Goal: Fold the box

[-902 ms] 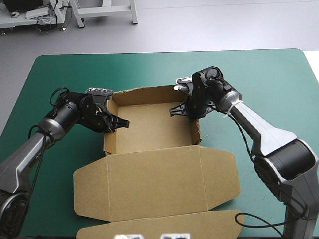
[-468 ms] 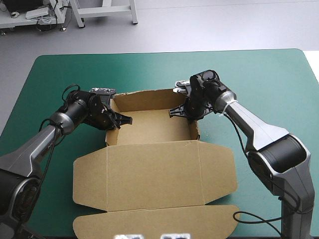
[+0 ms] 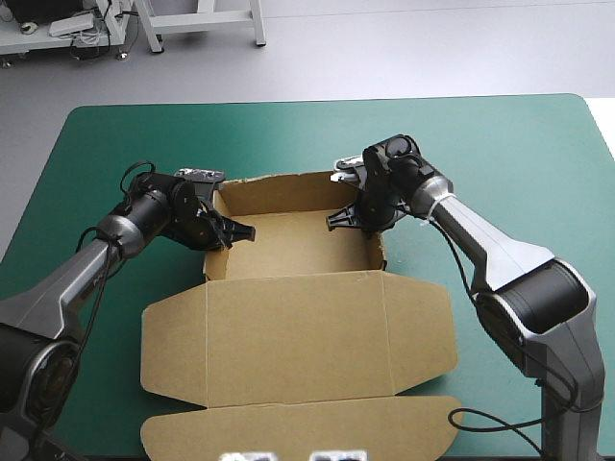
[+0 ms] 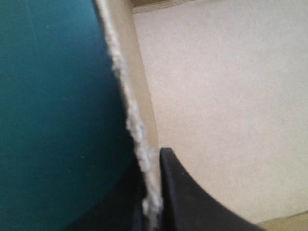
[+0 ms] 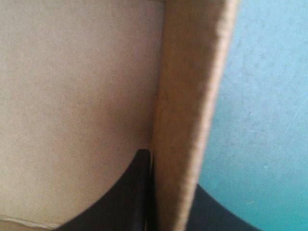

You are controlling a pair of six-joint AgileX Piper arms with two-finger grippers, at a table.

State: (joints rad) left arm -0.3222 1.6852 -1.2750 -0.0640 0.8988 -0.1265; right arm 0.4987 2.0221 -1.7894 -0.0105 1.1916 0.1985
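Observation:
The brown box (image 3: 288, 248) stands mid-table as an open tray, its lid (image 3: 298, 336) lying flat toward the near edge. My left gripper (image 3: 229, 231) is shut on the tray's left wall, one black finger inside and one outside. In the left wrist view that wall (image 4: 138, 120) runs up between the fingers (image 4: 192, 202) of the left gripper (image 4: 151, 156). My right gripper (image 3: 348, 217) is shut on the right wall in the same way. The right wrist view shows this wall (image 5: 190, 110) pinched in the right gripper (image 5: 168, 166), with the inner finger (image 5: 120, 197) over the tray floor.
The teal-green cover (image 3: 519, 154) lies bare around the box. The lid's side flaps (image 3: 423, 331) spread flat to both sides, and its front flap (image 3: 298, 432) reaches the table's near edge.
Both grippers have carried the box walls a little toward the far edge, and the tray has squared up. Since just before, almost nothing has moved.

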